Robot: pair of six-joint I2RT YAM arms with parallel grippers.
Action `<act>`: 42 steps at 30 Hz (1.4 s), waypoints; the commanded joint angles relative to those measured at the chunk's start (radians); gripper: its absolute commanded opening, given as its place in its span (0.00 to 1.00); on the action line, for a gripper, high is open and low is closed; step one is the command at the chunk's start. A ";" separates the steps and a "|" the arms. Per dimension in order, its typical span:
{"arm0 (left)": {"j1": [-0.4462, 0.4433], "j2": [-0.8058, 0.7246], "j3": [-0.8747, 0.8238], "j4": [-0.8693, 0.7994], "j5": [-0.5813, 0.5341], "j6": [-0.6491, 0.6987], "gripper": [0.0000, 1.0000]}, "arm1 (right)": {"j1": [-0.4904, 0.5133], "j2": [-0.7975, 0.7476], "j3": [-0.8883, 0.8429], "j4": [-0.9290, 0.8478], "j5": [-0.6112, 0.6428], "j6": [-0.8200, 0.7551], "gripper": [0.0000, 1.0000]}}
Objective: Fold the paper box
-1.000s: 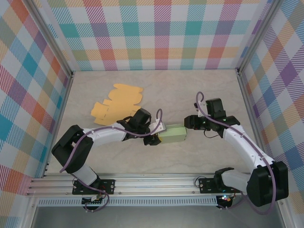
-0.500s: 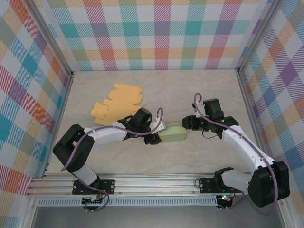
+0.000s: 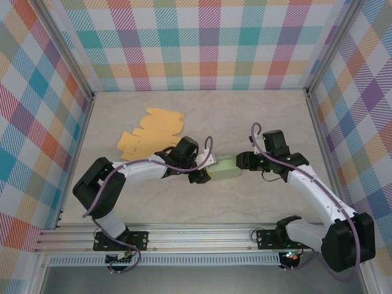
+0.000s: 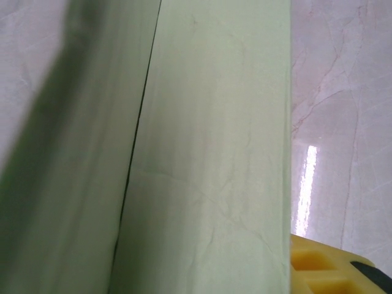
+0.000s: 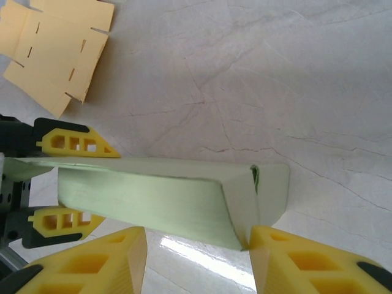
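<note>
my left fingers (image 5: 73,143) are clamped on one end of the green box (image 3: 225,169), near the middle of the tabletop (image 3: 245,122). my right fingers (image 5: 300,263) stand wide around the other end's flap. i judge i'm closing that end; next i should press the flap in squarely.

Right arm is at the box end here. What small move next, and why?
Probably ease the right gripper forward to press the end flap in. The left gripper clamps the green box at its other end, the right jaws stand open at the flap, which looks untucked.
</note>
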 commanded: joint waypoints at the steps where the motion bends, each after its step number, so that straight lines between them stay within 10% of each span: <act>1: 0.007 0.005 0.012 -0.054 -0.032 0.006 0.46 | 0.005 -0.029 0.004 -0.037 -0.009 -0.014 0.49; 26: 0.007 -0.008 0.017 -0.092 -0.034 0.055 0.47 | 0.008 -0.026 0.032 -0.041 0.159 -0.097 0.51; 42: 0.007 0.026 0.065 -0.129 -0.027 0.081 0.47 | 0.014 0.139 0.101 0.013 0.047 -0.163 0.40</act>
